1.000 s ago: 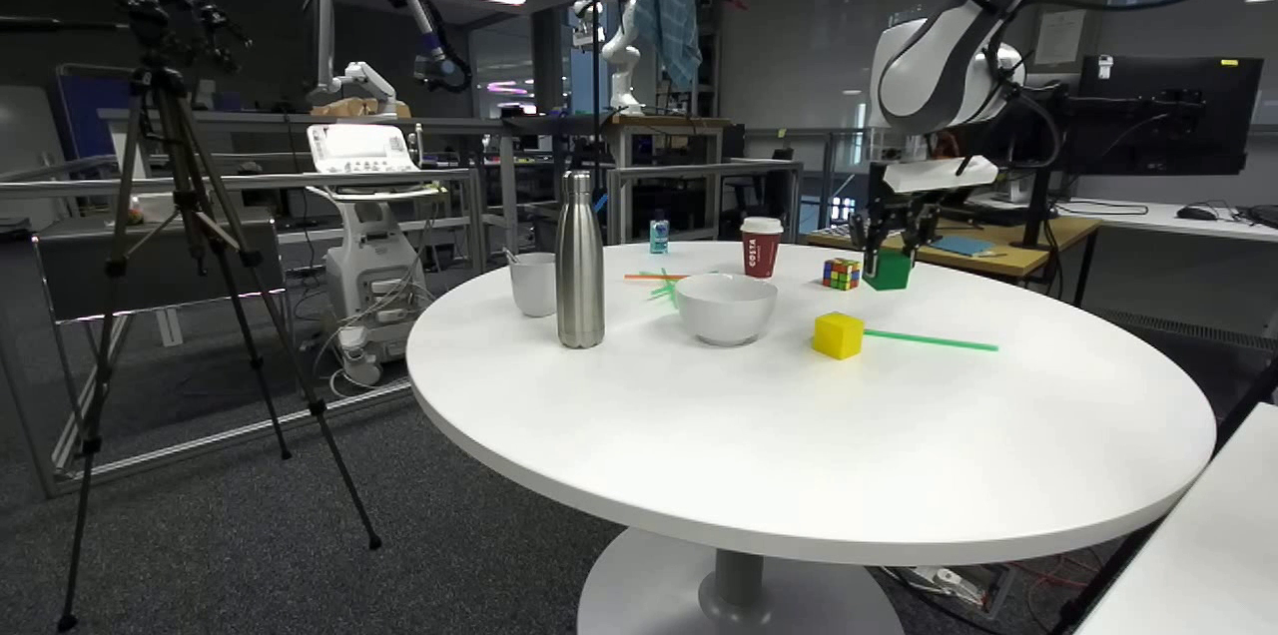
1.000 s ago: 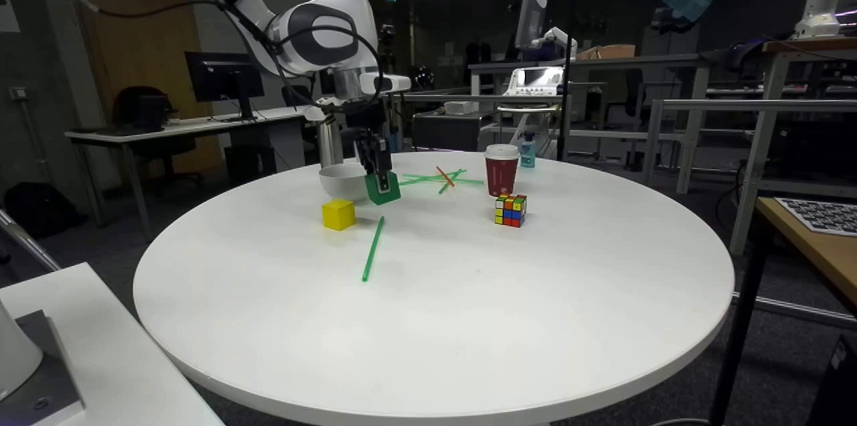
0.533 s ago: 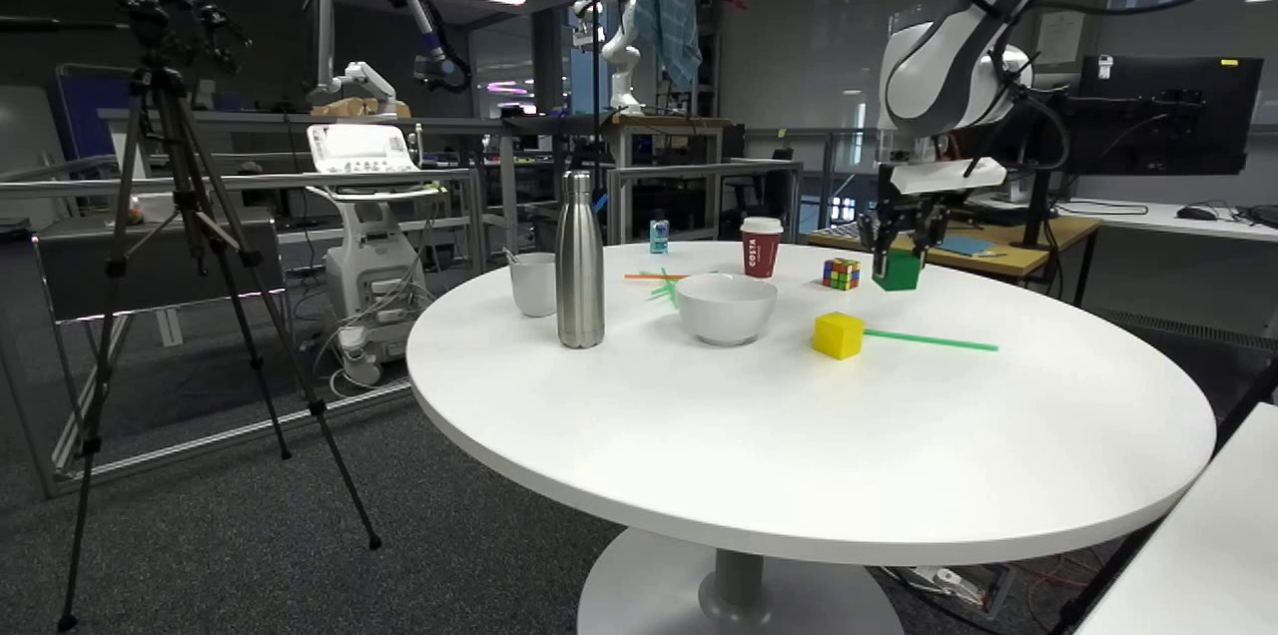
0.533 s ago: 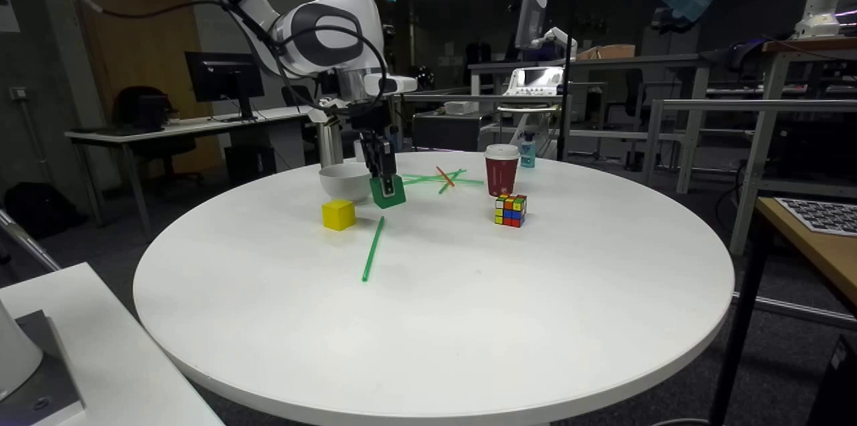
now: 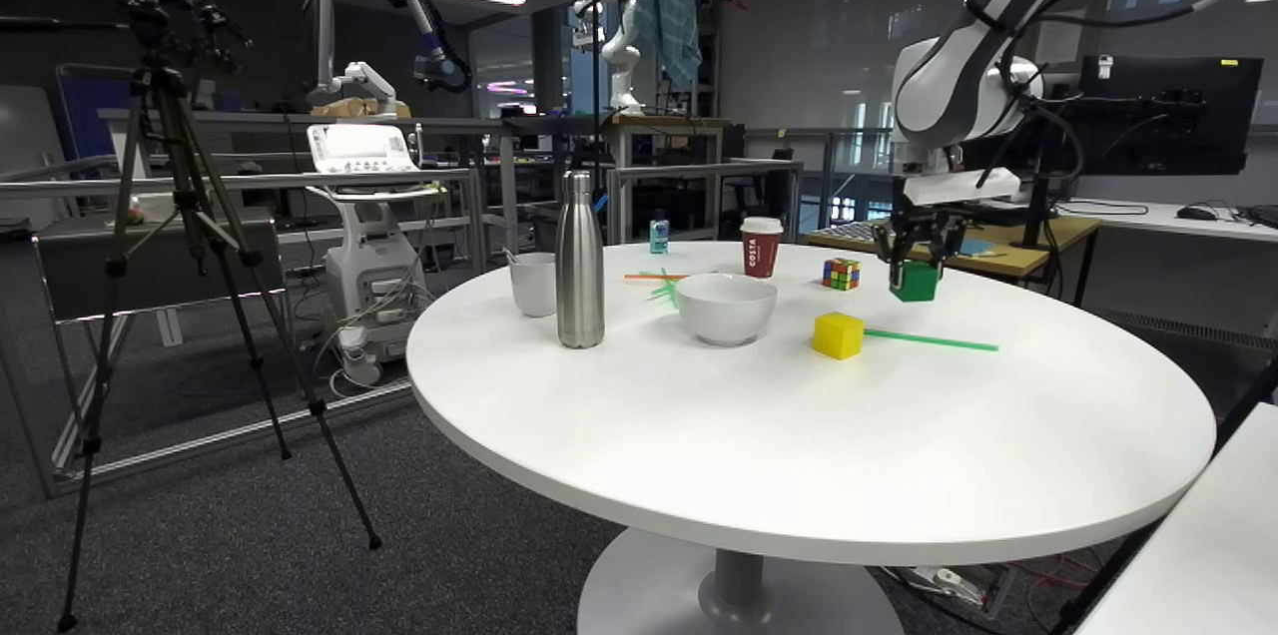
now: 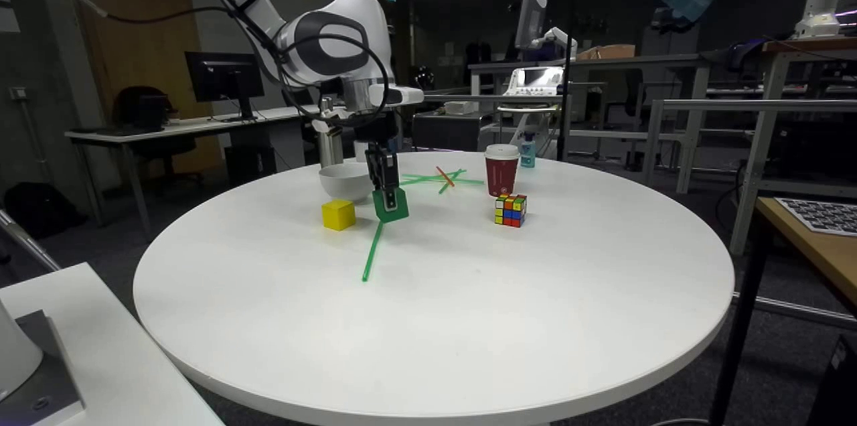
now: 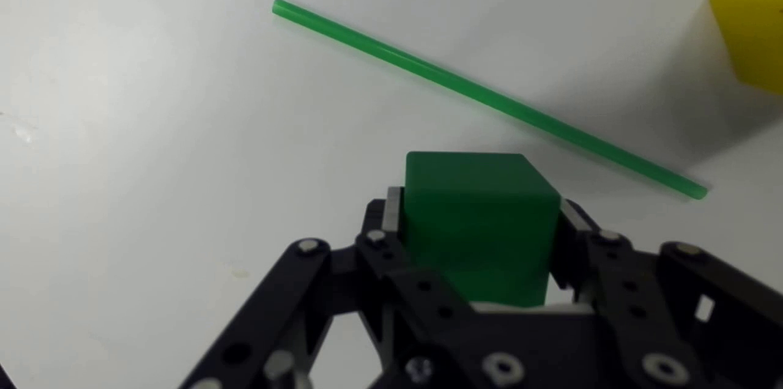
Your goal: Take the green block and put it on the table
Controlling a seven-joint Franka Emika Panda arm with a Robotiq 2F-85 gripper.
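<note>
Grasping with the end effector [image 7: 483,214] the cubic green block [image 7: 480,231], slightly tilted above the round white table [image 6: 469,332], near a green straw [image 7: 489,98] and yellow cube [image 7: 753,28], farther from a Rubik's cube [image 6: 511,210], white bowl [image 5: 727,310] and red Costa cup [image 5: 762,250]

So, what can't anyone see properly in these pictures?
Part of the chunky green block: covered by the black gripper in the wrist view.
Bottom inside of the round white bowl: hidden by its own near wall in both exterior views.
Part of the small yellow cube: cut off by the right edge in the wrist view.
Any words on the little light-blue bottle: too small in an exterior view.
</note>
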